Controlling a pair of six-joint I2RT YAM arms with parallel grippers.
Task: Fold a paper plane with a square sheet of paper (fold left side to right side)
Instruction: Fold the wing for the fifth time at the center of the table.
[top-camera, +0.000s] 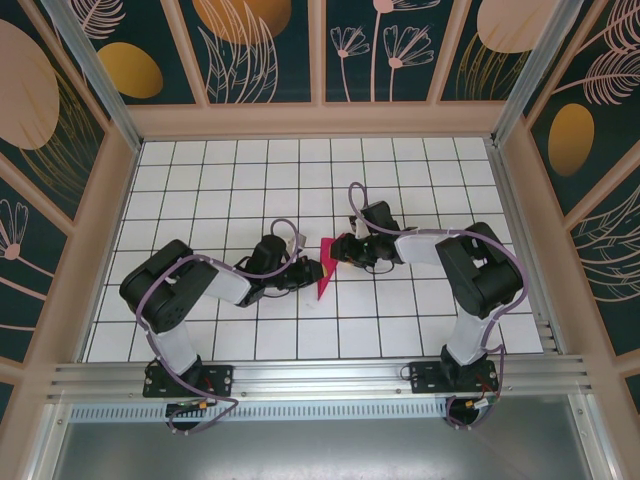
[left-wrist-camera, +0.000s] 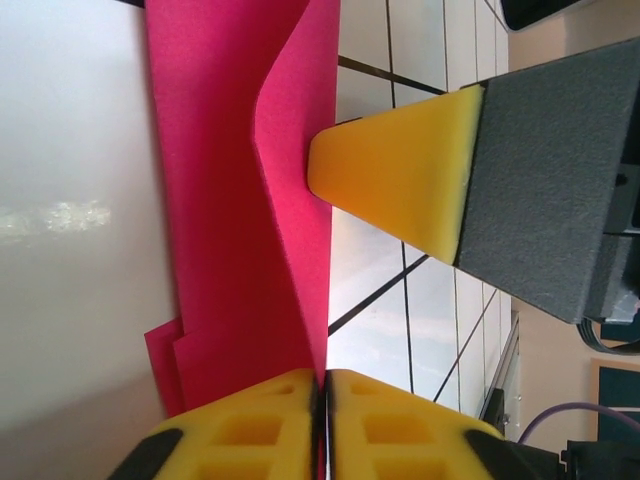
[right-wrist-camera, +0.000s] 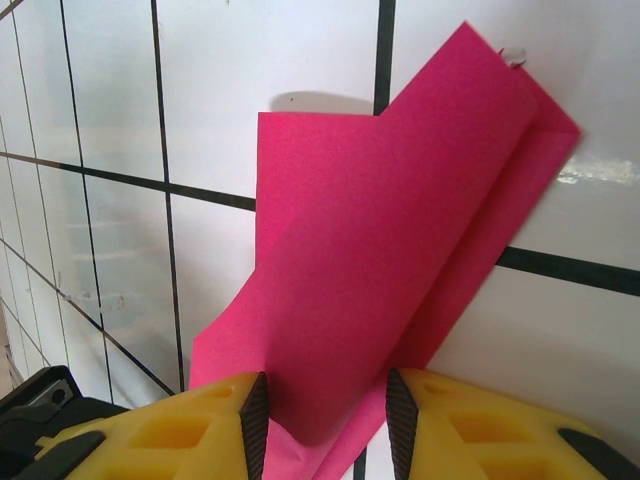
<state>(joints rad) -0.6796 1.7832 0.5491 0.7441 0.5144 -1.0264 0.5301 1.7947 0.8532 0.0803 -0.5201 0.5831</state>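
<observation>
The square sheet of paper (top-camera: 327, 268), magenta-pink and folded into layers, lies mostly flat over the white tiles between the two grippers. My left gripper (left-wrist-camera: 322, 385) is shut on the sheet's (left-wrist-camera: 230, 220) near edge, which runs into the seam between the yellow pads. From the other side, my right gripper (right-wrist-camera: 322, 415) is parted around a rounded fold of the sheet (right-wrist-camera: 390, 230), not gripping it. One right finger (left-wrist-camera: 400, 180) shows in the left wrist view with its tip against the paper flap. In the top view the left gripper (top-camera: 312, 271) and right gripper (top-camera: 346, 251) almost meet.
A white tiled table (top-camera: 240, 180) with black grid lines lies under both arms. Dark patterned walls (top-camera: 320, 120) in beige frames close it in at the back and sides. A metal rail (top-camera: 320, 378) runs along the near edge by the arm bases.
</observation>
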